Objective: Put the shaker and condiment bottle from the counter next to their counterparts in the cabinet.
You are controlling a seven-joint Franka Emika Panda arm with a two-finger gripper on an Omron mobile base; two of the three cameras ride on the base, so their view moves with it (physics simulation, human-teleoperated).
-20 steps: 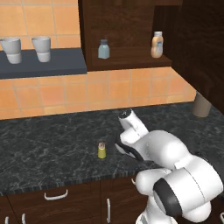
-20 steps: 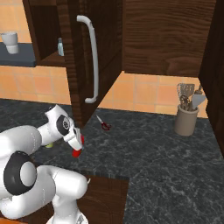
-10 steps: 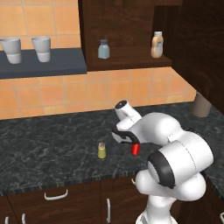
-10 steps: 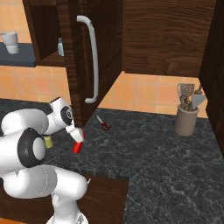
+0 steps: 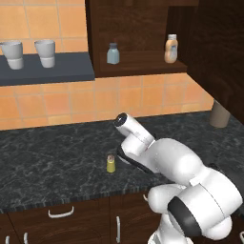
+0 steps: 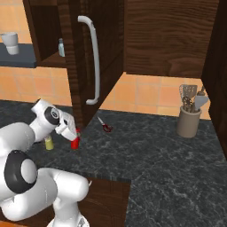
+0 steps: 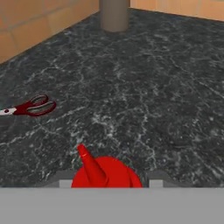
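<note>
Swung since a moment ago, the arm now hides the red bottle [image 6: 75,142] from the left base view. At upper left, two grey cups [image 5: 28,53] sit on the shelf [image 5: 47,71]; right of them the cabinet [image 5: 143,69] holds a blue shaker [image 5: 113,53] and tan bottle [image 5: 171,48]. On marbled counter [image 5: 47,157], mid-frame, stands the small yellow-green shaker [image 5: 110,164]. The gripper [image 6: 71,133], angled down, pinches the bottle. Scissors [image 7: 29,106] lie left; a crock [image 6: 188,122] holds utensils far right.
</note>
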